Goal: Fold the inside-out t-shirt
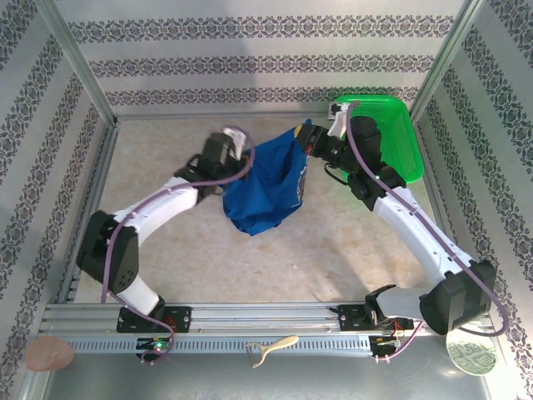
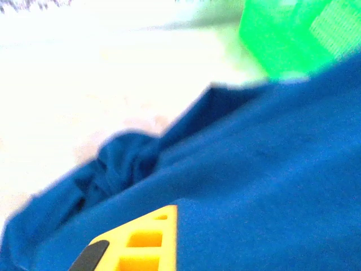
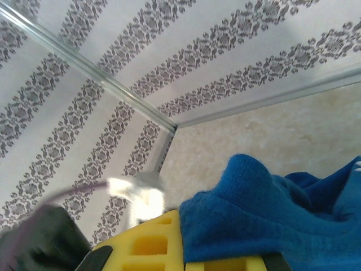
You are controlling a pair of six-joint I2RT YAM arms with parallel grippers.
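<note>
L arm reaches from the table's (image 1: pixel 166 250) near-left corner toward the middle, w/ the L claw (image 1: pixel 239 157) at the shirt's (image 1: pixel 260 190) upper left edge. Its jaws are together, clamped on the cloth. In the left wrist view blue fabric lies behind a yellow finger (image 2: pixel 141 243) and hides the other one.

Shirt hangs bunched between the two claws, approx. mid-table and nearer the far edge. Can't tell if its low end touches the tabletop. A bit of white print (image 1: pixel 298 187) shows along its right side; the rest is plain blue.

R claw (image 1: pixel 311 143) has the shirt's upper right corner, jaws pinched on it. In the right wrist view a blue fold sits between the yellow fingers (image 3: pixel 149 243).

Green basket (image 1: pixel 398 137) sits in the far-right corner, just behind the R arm's wrist.

On the near rail, left to right: brown disc (image 1: pixel 50 354), cream tool (image 1: pixel 275 345), round patterned disc (image 1: pixel 471 355).
</note>
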